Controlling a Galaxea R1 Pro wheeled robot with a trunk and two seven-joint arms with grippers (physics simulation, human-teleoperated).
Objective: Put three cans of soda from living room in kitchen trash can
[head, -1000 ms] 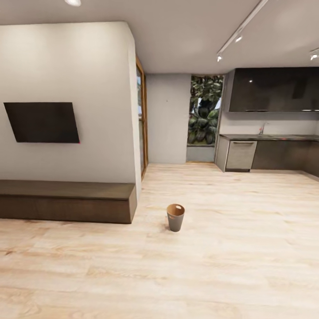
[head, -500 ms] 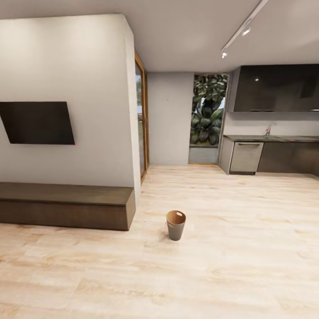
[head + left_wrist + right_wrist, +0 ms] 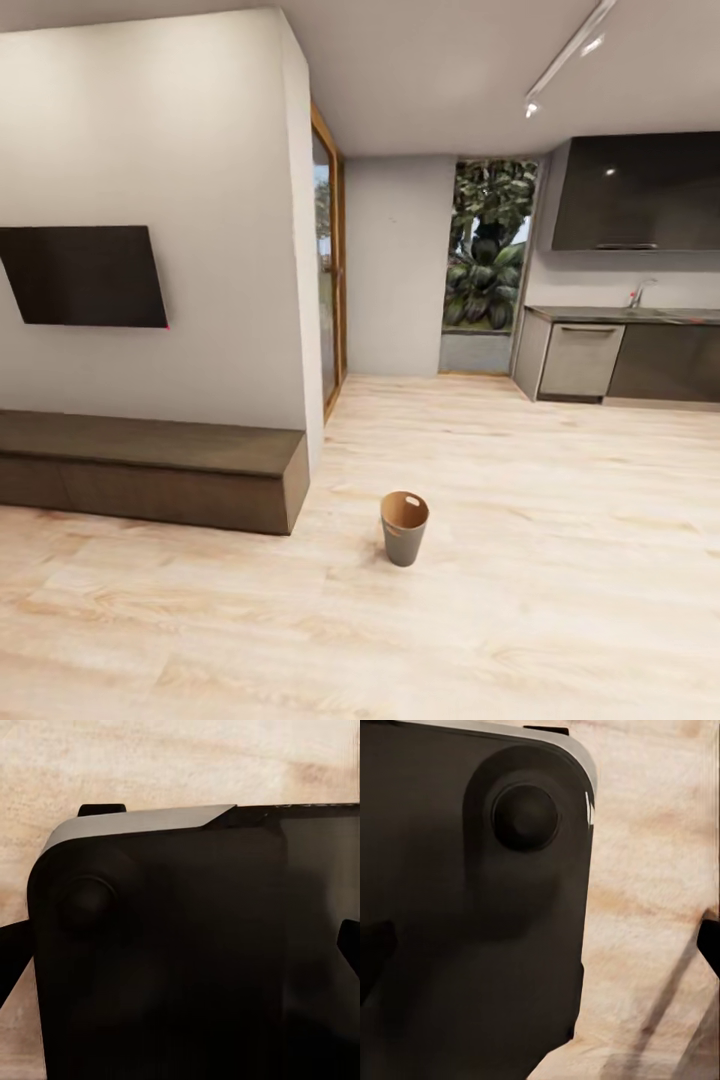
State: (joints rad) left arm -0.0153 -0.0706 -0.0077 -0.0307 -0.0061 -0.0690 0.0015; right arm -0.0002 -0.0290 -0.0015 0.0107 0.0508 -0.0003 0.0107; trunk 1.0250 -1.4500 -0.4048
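Observation:
The tash can [image 3: 404,527] stands upright on the light wood floor ahead of me, grey outside and orange-brown inside, near the corner of the TV wall. The cans of soda are out of view. In the left wrist view my left gripper [image 3: 180,960] has its dark fingertips [image 3: 349,943] far apart at the picture's edges, with nothing between them. My right gripper [image 3: 540,945] shows the same in its wrist view, fingertips [image 3: 709,942] spread and empty. Both hang over my dark base [image 3: 165,960] and the floor.
A low dark wood bench [image 3: 150,468] runs along the wall under the TV [image 3: 85,276] on the left. Kitchen cabinets [image 3: 640,360] and a counter stand far right. A glass door [image 3: 328,280] and a window with plants [image 3: 490,250] lie beyond.
The camera has moved forward and turned a little, so the whole picture shifted. The tash can now sits lower and slightly larger in view; nothing in the room itself moved.

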